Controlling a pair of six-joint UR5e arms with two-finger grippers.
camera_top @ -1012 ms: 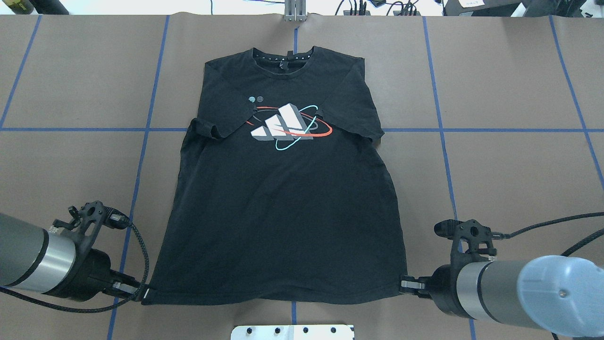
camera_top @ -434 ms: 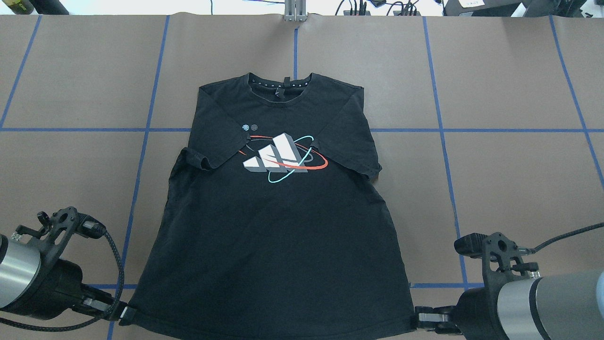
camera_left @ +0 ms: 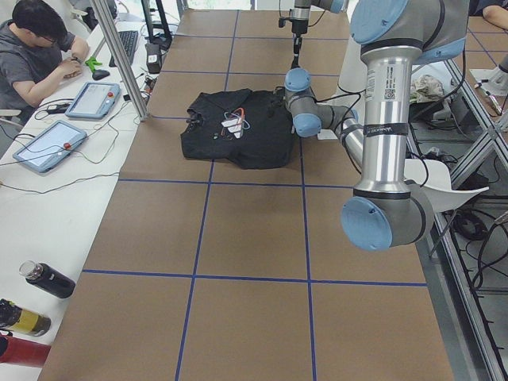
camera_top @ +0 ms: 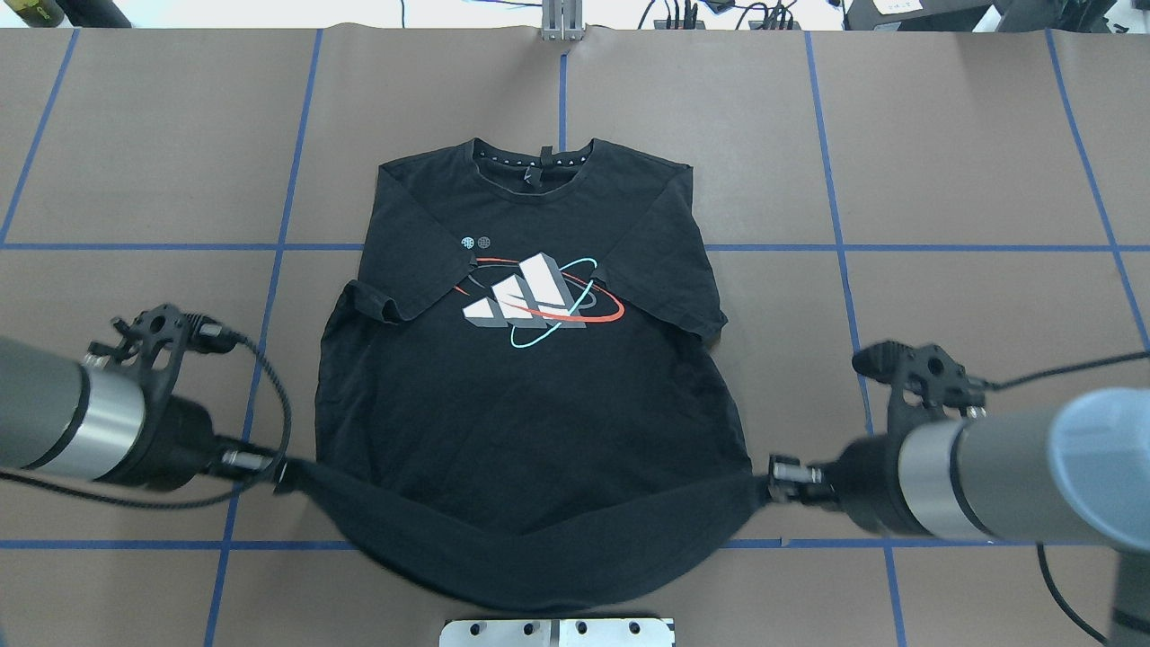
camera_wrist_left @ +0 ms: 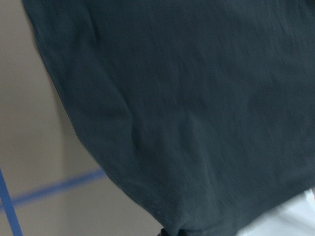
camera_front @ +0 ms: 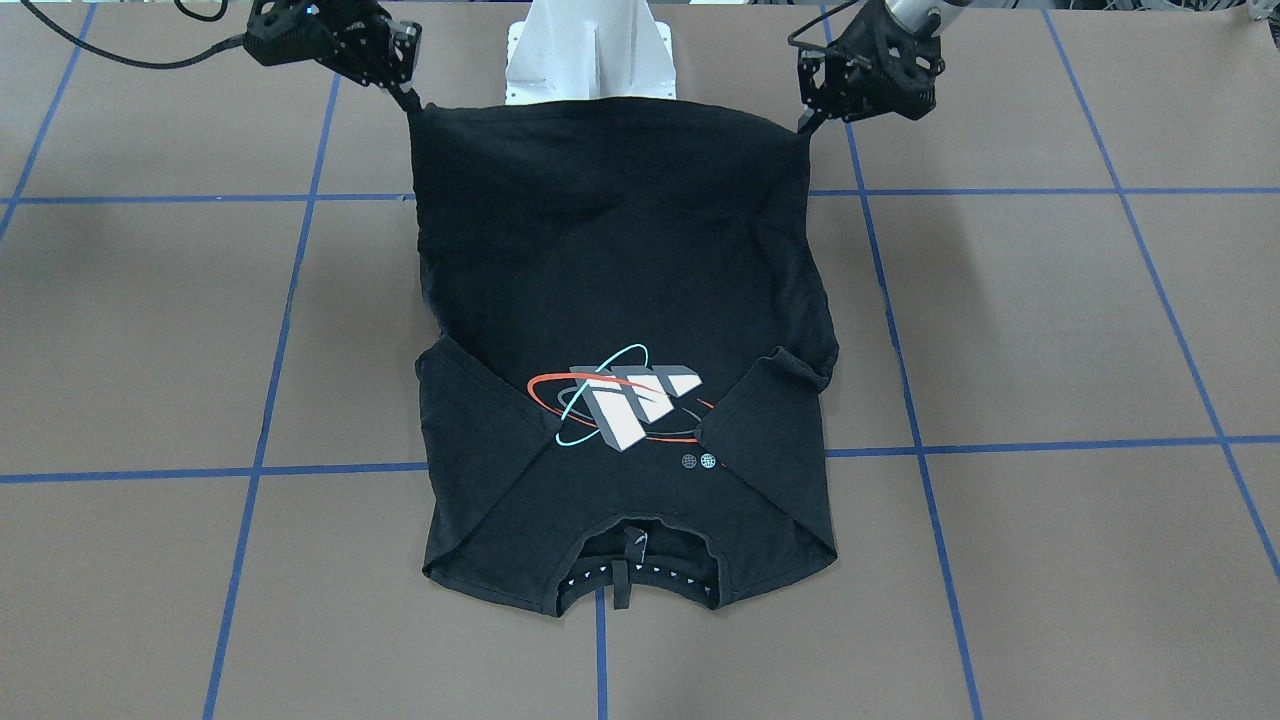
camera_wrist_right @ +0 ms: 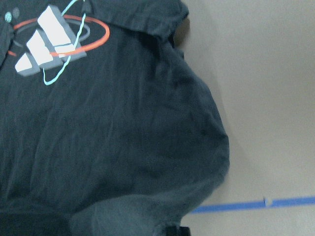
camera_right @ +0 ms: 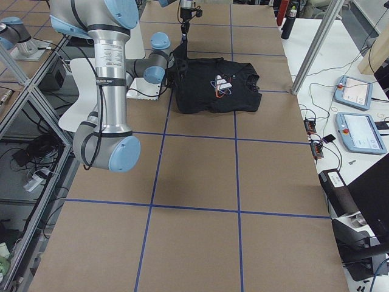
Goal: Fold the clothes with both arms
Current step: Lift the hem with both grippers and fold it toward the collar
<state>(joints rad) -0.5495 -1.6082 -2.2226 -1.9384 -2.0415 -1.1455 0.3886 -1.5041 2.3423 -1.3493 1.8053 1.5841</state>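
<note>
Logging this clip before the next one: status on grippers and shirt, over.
Left gripper shut on T-shirt hem corner. Right gripper shut on the other corner. Hem lifted, sleeves folded in. No obstruction seen.

1. The left arm [camera_top: 54, 431] comes in low from the left edge of the overhead view, with its forearm near level and its wrist pointing inward.
2. The left gripper [camera_top: 277, 473] has its fingers pinched together on a hem corner of the T-shirt [camera_top: 530, 395], above the worktop [camera_top: 988, 180].
3. The right arm [camera_top: 1015, 476] mirrors it from the opposite side.
4. The right gripper [camera_top: 774, 485] has its fingers clamped on the other hem corner, at like height.
</note>
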